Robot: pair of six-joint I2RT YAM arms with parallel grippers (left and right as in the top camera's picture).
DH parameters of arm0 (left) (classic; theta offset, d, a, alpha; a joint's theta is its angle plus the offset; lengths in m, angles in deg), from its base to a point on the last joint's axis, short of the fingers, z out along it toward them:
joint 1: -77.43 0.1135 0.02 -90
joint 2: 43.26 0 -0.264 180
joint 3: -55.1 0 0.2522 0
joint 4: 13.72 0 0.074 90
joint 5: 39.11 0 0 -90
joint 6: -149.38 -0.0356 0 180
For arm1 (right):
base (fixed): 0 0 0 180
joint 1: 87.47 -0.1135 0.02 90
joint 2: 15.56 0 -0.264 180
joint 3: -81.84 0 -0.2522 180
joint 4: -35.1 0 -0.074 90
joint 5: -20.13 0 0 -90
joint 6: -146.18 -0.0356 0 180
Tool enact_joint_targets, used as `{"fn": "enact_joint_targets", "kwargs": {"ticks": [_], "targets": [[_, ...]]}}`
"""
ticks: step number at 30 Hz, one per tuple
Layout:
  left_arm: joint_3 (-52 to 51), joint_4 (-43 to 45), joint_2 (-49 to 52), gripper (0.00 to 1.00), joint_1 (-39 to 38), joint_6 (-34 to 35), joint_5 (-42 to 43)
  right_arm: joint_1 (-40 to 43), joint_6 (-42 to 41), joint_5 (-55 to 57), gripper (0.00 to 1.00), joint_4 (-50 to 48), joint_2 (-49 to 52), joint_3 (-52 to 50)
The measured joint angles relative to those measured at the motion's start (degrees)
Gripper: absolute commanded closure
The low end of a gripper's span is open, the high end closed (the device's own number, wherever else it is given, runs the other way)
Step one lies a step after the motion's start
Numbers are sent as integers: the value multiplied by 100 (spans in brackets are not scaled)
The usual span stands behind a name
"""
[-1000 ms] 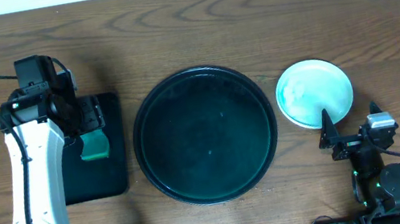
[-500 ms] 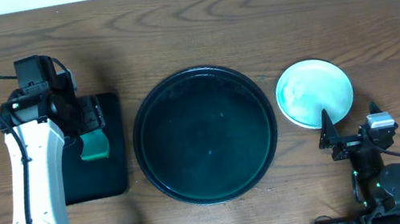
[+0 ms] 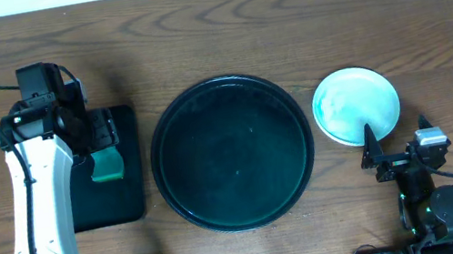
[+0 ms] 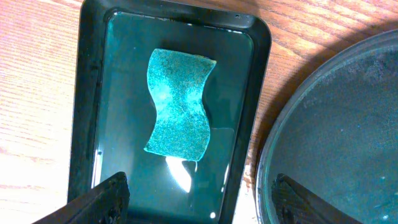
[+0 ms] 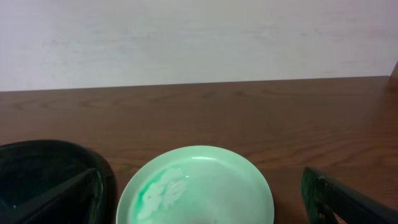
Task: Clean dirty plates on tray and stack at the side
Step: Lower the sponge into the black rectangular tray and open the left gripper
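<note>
1. The left arm's tool [image 4: 202, 200] hung above the small rectangular black plastic tray [image 4: 84, 124] at the left of the brown wooden tabletop [image 3: 282, 16]. Its two fingers stood wide apart with nothing between them.
2. A green wavy-edged sponge [image 4: 180, 102] lay flat inside that rectangular tray, toward its far end and clear of the walls. It was apart from the tool's fingers.
3. Just right of it sat the large round black tray with a raised rim [image 3: 234, 172], in the middle of the tabletop. It was close beside the rectangular tray, and contact between the two could not be told.
4. Right of the round tray, on the bare tabletop and just off its rim, lay a small round pale turquoise plate [image 3: 356, 105]. A whitish-green smear marked its left part. Whether other plates lay beneath it could not be told.
5. The right arm's tool [image 3: 396, 137] hung above the plate's near edge, fingers spread wide and holding nothing. One fingertip [image 3: 368, 133] overlapped the plate's rim from above; it was not touching.
</note>
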Motion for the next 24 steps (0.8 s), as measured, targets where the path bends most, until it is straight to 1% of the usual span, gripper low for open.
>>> {"fn": "enact_joint_targets", "kwargs": {"ticks": [7, 10, 12, 18, 21, 24], "targets": [[0, 0, -11, 26, 0, -2, 0, 0, 0, -2, 1, 0, 0, 0], [-9, 2, -168, 26, 0, -2, 0, 0, 0, -4, 1, 0, 0, 0], [-59, 2, -435, 26, 0, 0, 0, 0, 0, -4, 1, 0, 0, 0], [-317, 13, -1731, 26, 0, -2, 0, 0, 0, -13, 1, 0, 0, 0], [-597, 31, -2365, 26, 0, -2, 0, 0, 0, -13, 1, 0, 0, 0], [-955, 256, -2959, 26, 0, -2, 0, 0, 2, -13, 1, 2, 0, 0]]}}
